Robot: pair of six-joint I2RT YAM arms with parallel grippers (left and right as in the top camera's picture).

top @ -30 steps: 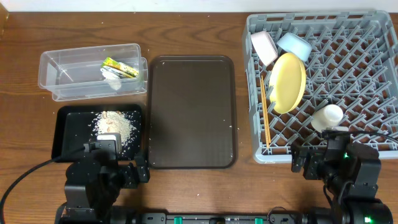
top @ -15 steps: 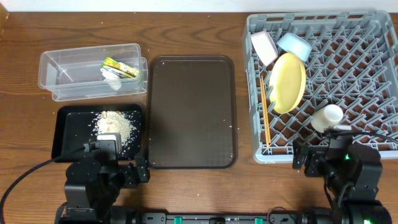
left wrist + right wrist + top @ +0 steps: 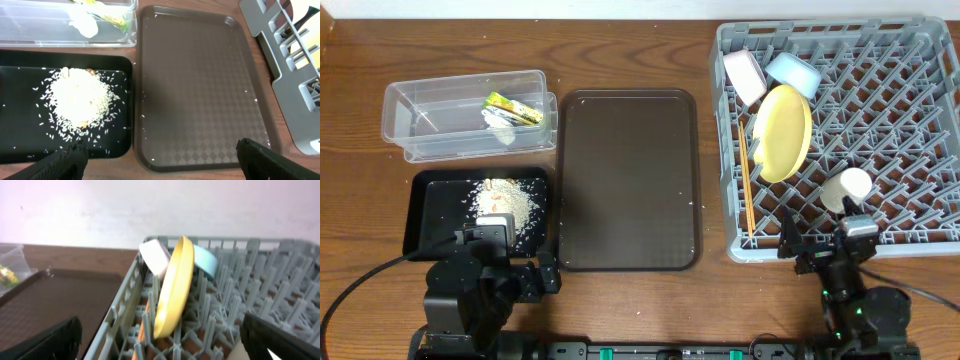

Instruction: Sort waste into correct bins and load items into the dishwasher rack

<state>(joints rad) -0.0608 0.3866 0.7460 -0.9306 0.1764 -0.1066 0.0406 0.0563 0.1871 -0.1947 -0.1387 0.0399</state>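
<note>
The grey dishwasher rack (image 3: 890,110) on the right holds the yellow plate (image 3: 783,132) on edge, the light blue bowl (image 3: 793,73), the whitish bowl (image 3: 745,77), the white cup (image 3: 847,187) and the chopsticks (image 3: 744,185). The clear tub (image 3: 430,115) holds the green-and-orange wrapper (image 3: 513,107) and the white paper scrap (image 3: 500,125). The black tray (image 3: 435,215) holds the rice (image 3: 507,200). My left gripper (image 3: 160,165) is open and empty at the front, over the trays' near edges. My right gripper (image 3: 162,342) is open and empty at the rack's front edge (image 3: 823,250); the plate (image 3: 174,292) stands ahead of it.
The dark brown serving tray (image 3: 628,180) lies between the bins and the rack, with a few stray rice grains on it. The left arm (image 3: 470,295) sits folded at the table's front left. A white wall stands behind the rack.
My right arm has raised its gripper a little and moved it toward the cup, which stays in the rack. My left arm has not moved.
</note>
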